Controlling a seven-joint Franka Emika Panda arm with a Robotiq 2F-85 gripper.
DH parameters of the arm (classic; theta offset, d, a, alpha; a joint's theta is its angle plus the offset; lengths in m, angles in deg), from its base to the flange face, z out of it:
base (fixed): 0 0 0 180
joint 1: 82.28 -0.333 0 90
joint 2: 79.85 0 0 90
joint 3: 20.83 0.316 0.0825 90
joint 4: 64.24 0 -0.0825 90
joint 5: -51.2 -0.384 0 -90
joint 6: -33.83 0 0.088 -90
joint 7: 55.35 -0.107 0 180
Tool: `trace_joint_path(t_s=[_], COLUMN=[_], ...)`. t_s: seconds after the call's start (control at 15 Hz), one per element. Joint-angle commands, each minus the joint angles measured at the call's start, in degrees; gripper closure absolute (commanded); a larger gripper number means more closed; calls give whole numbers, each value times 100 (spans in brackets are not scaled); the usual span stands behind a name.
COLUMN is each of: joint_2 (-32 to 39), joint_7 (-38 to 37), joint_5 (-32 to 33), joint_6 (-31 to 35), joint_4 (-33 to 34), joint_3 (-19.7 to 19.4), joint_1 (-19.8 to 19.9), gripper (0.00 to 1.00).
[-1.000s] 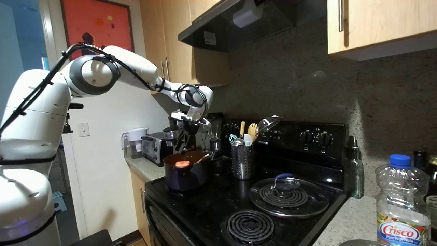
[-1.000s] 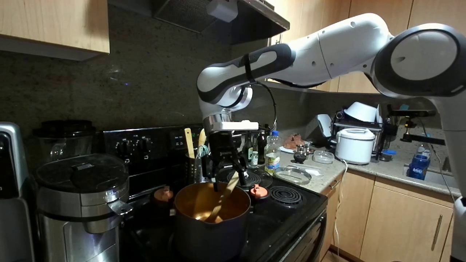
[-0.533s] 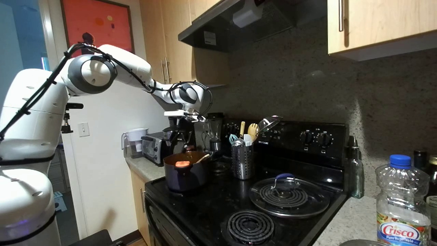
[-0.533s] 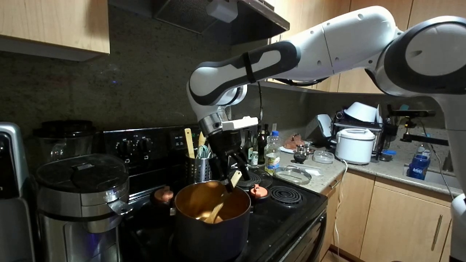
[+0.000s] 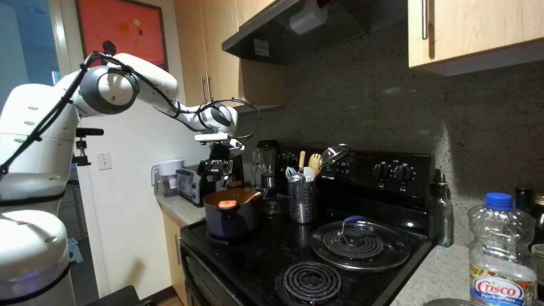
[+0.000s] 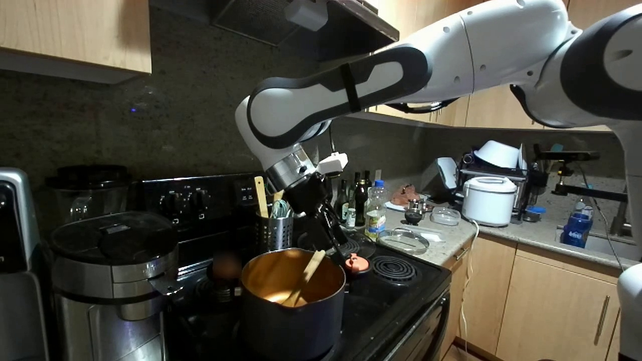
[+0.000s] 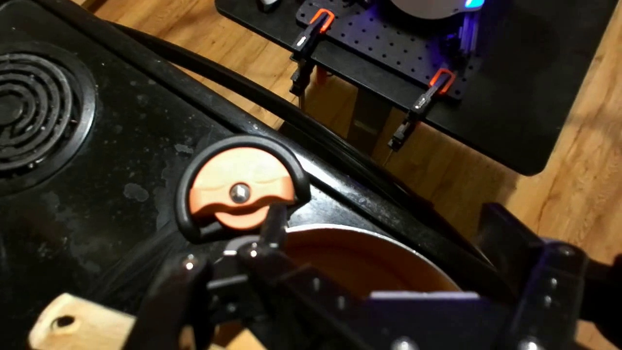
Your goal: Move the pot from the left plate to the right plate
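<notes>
Pot point(image 5: 233, 219) sits left of the front coil burner point(image 5: 312, 281), claw point(image 5: 216, 173) spread and empty, also left of it, near the pot's burner-side handle point(image 7: 238, 167); apparently pre-grasp approach, next calling for alignment, descent and a firm grip before any level carry across.

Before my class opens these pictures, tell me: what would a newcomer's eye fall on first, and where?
Probably the white robot arm, reaching in from the left edge of an exterior view. Next, I'd guess, the pot on the stove, for its copper-orange inside, and the red picture on the wall behind the arm.
</notes>
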Motion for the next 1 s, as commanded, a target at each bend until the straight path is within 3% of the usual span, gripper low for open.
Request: trace_joint_path(t_s=[0.0, 0.2, 0.73, 0.93], joint_2=[1, 37, 12, -19], joint_7=[-6, 85, 2226, 2900], joint_5=[-18, 169, 1276, 1361], joint_6=[-14, -76, 524, 841], joint_4=[14, 16, -319, -510], joint_3=[38, 33, 322, 428], joint_1=[9, -6, -47, -61], gripper=[0, 0, 0, 0])
